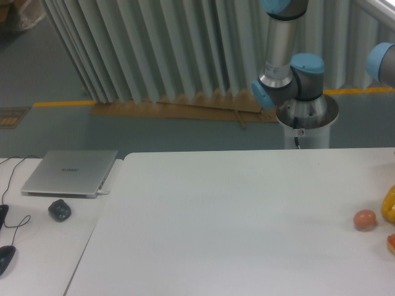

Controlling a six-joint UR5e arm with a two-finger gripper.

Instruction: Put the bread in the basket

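The bread [391, 243] is barely peeking in at the right edge of the white table [234, 216], just an orange-tan sliver with a reddish rim, cut off by the frame. So little of it shows that its long axis and the way it points cannot be told. Just above it sits a bright yellow thing [389, 205], also clipped by the edge, and left of that a round pinkish-brown ball [365, 219], close by but apart from the bread. The arm [287, 68] stands behind the table, its blue joints rising out of the top of the frame. The gripper is out of view, so nothing can be said of its jaws. Far left, a closed laptop [71, 172] and a dark mouse [60, 210].
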